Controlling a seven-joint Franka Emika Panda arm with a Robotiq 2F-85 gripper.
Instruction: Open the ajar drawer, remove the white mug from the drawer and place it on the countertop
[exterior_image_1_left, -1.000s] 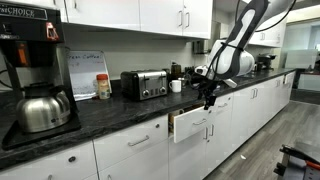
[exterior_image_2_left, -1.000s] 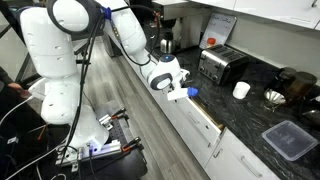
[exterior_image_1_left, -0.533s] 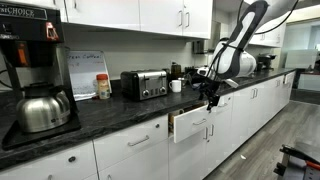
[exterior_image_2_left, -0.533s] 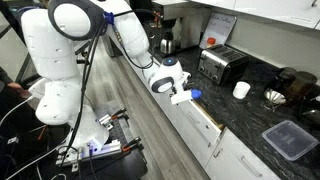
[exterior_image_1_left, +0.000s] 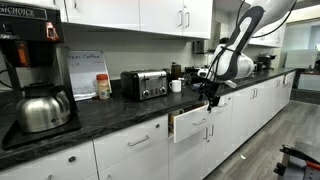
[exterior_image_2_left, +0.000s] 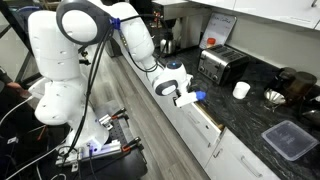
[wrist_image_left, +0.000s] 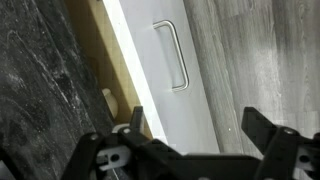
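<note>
Above the drawer (wrist_image_left: 160, 85) — arm (exterior_image_1_left: 243, 35) bent, gripper (wrist_image_left: 195, 125) spread

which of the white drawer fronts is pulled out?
The wide white drawer front with silver bar handle just below the open gripper. It juts out past the cabinet line, pale wood side showing; the neighbouring white fronts sit flush.
</note>
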